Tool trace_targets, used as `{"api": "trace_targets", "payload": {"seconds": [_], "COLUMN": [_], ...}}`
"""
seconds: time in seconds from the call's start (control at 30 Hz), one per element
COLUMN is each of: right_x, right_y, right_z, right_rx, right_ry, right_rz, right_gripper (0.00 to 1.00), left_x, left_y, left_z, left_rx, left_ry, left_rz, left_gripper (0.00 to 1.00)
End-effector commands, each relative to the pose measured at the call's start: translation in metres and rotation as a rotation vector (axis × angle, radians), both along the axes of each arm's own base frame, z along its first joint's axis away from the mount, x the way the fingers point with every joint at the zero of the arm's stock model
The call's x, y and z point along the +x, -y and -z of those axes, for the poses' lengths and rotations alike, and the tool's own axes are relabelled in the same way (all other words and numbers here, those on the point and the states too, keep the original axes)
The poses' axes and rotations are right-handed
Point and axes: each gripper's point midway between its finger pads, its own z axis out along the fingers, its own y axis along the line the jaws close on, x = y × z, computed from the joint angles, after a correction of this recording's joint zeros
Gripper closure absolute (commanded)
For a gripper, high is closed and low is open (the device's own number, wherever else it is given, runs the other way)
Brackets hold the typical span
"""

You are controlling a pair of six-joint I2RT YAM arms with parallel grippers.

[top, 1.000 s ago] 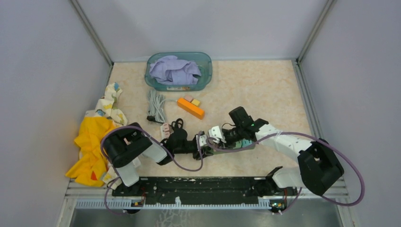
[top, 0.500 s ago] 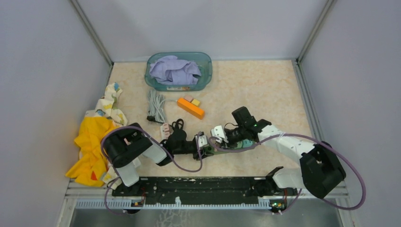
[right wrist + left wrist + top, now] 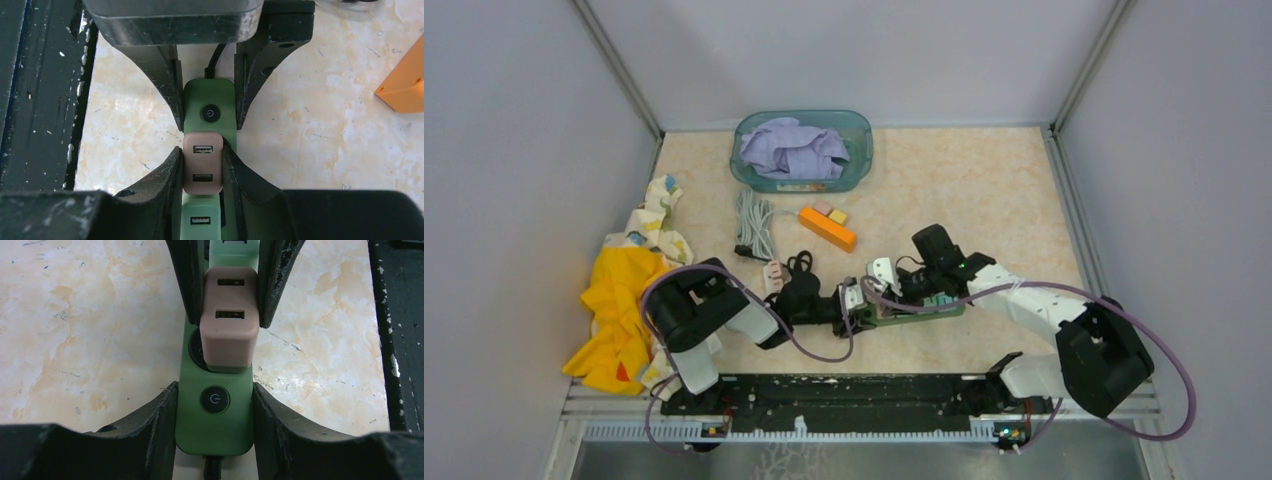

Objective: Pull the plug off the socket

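A: Where's the plug (image 3: 229, 335)?

B: Pinkish block, two USB ports on its face, sitting in the green power strip (image 3: 215, 432). The strip lies flat on the table (image 3: 984, 190), close to the near edge, a bit right of the middle.

A: Jaws?

B: Right gripper (image 3: 201, 155) is clamped on the plug, one jaw on each long flat side. Left gripper (image 3: 214, 390) is clamped across the strip at the end with the power button (image 3: 209, 113), where the cable (image 3: 216, 57) leaves. The two grippers face each other, very close.

A: Seated or out?

B: Looks seated. Can't tell if it has lifted at all.

A: Handling?

B: My read is a small, rigid, light plastic shell with smooth sides, so it could slip if the grip is shallow. The only real resistance is probably the pins in the socket. The flat sides are the right hold, low on the body near the strip face.

A: And the strip?

B: Also light and stiff, and likely to ride up with the plug unless it's pinned, so the left hold matters. Pull straight off the face. Rocking sideways could strain the pins.
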Motion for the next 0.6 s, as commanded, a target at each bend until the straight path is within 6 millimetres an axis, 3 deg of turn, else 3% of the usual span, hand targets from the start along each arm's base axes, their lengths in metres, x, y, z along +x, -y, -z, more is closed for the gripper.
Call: {"api": "trace_targets", "payload": {"seconds": [0.0, 0.1, 0.23, 0.4, 0.57], "right_x": [0.012, -0.03, -0.041, -0.023, 0.011], "right_y": [0.007, 0.008, -0.009, -0.034, -0.013], "right_z": [-0.016, -0.016, -0.015, -0.034, -0.042], "right_rx": [0.045, 0.083, 0.089, 0.132, 0.157], "right_ry": [0.1, 0.05, 0.033, -0.028, 0.002], "right_rz": [-0.033, -0.212, -0.268, -0.141, 0.004], "right_gripper": [1.0, 1.0, 1.0, 1.0, 1.0], "left_x": [-0.005, -0.004, -0.004, -0.003, -0.002], "left_y": [-0.002, -0.002, -0.001, 0.0, 0.001], "left_z": [0.016, 0.016, 0.018, 0.018, 0.018], "left_rx": [0.048, 0.048, 0.053, 0.054, 0.056], "left_ry": [-0.056, -0.055, -0.059, -0.062, -0.062], "left_rz": [0.007, 0.005, 0.005, 0.003, 0.001], "left_gripper": [1.0, 1.0, 1.0, 1.0, 1.0]}}
